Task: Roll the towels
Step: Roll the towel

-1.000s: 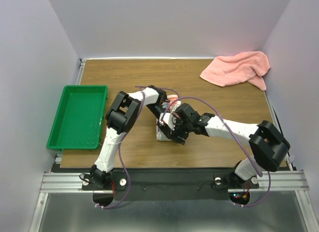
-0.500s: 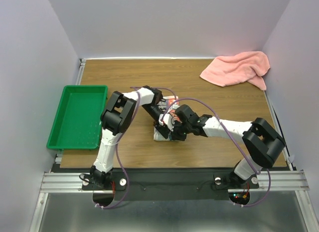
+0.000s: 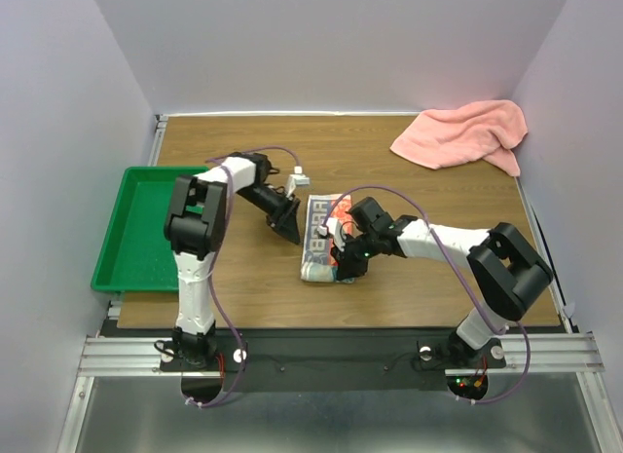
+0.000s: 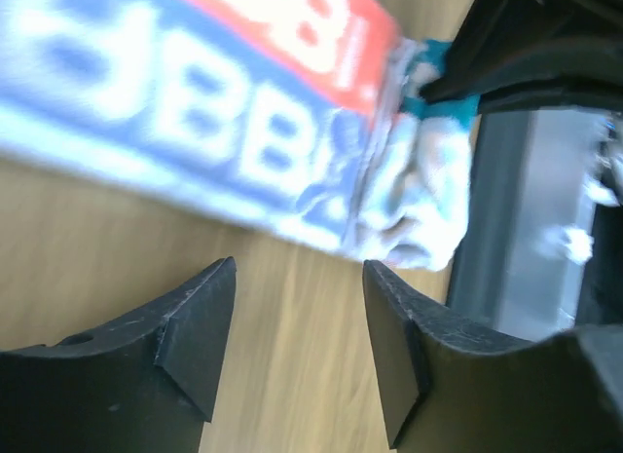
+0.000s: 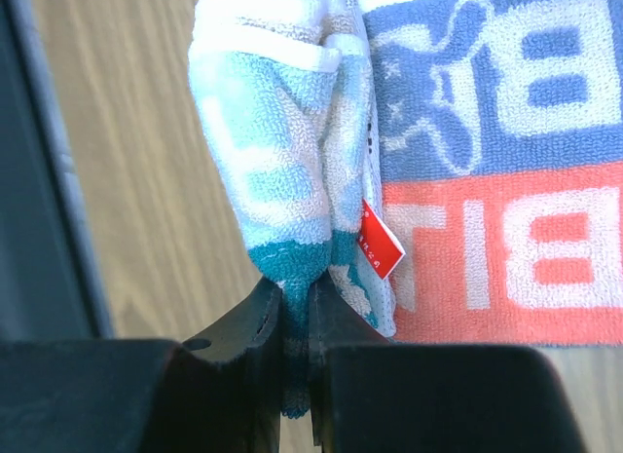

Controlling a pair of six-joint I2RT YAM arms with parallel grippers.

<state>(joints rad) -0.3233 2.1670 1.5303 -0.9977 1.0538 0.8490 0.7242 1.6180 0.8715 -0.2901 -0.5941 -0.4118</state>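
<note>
Right wrist view showed the right gripper (image 5: 297,317) with its fingers pressed together on a teal fold of the printed towel (image 5: 282,161). The started roll bunched just beyond the fingertips, with the flat lettered part past it. Left wrist view showed the left gripper (image 4: 300,317) spread and empty over the table (image 4: 97,258), the towel's rolled end just ahead of its fingertips. Rolling the printed towel looked like the step in hand; next, the left fingers probably needed to take the roll's other end so both could turn it onward. The salmon-pink towel (image 3: 465,133) lay crumpled well beyond both grippers.
</note>
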